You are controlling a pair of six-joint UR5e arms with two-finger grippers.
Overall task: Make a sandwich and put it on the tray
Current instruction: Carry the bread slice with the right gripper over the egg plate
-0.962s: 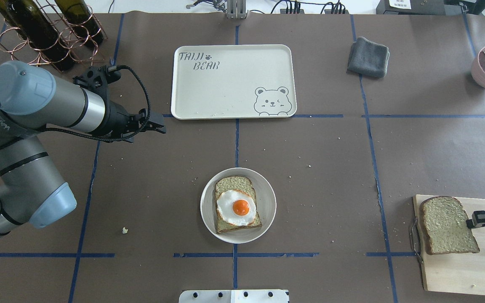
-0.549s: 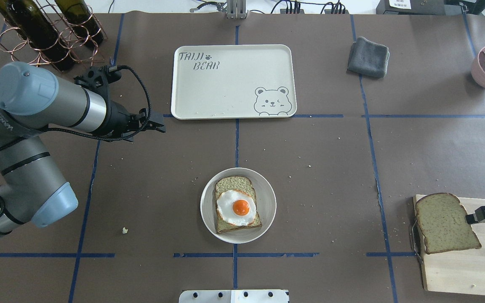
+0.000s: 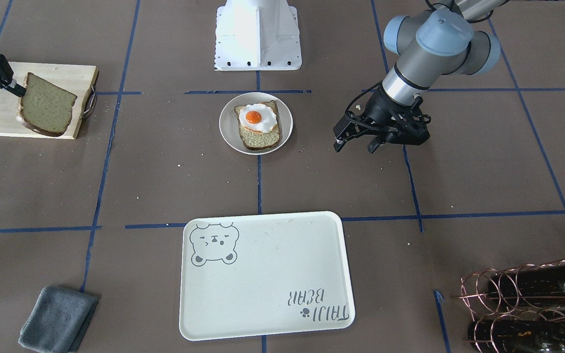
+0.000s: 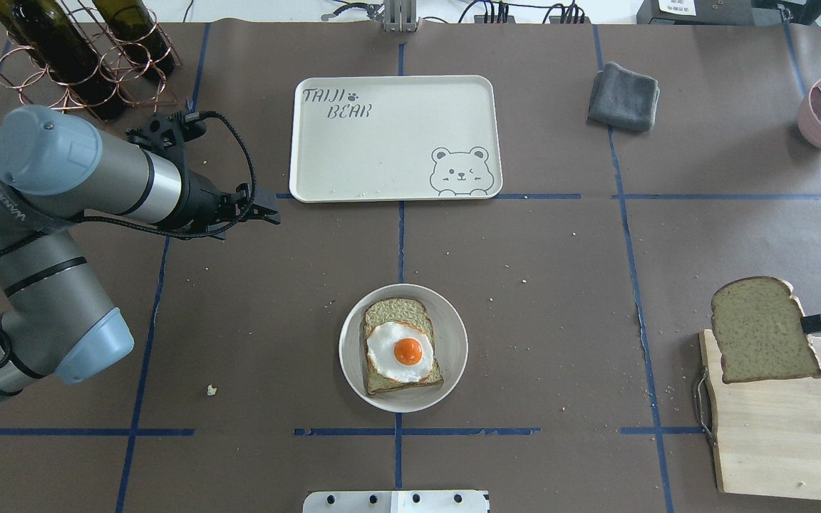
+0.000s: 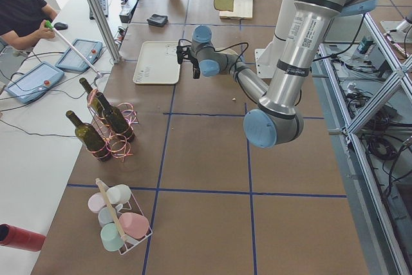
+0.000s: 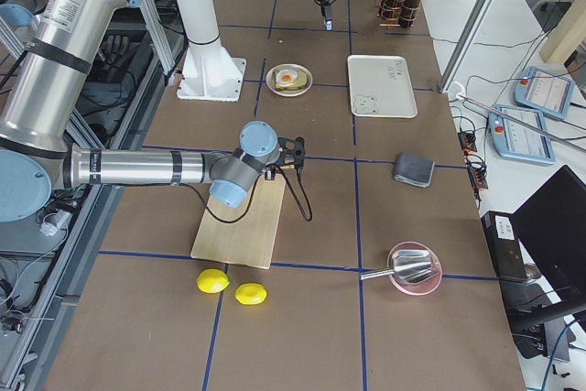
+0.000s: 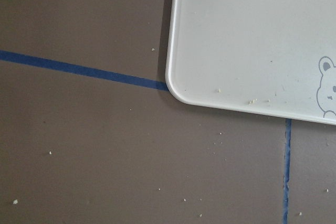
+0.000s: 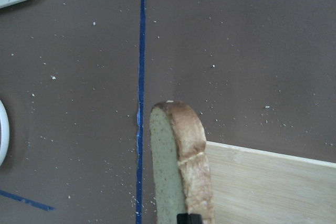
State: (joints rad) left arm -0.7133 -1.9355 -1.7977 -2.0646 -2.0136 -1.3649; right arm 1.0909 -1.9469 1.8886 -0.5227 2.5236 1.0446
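While right hand (image 4: 807, 325) clamps bread slice (image 4: 762, 331), crown points away from robot; left hand (image 3: 354, 145) spread.

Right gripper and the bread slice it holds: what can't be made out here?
- Right gripper: body cut off by the overhead view's right edge and the front view's left edge.
- Whether the held brown-crusted bread slice clears the light wooden cutting board: the right wrist view shows it edge-on, cut by the bottom edge.
- Lower bread slice on the small round white plate: middle hidden under the white fried egg.
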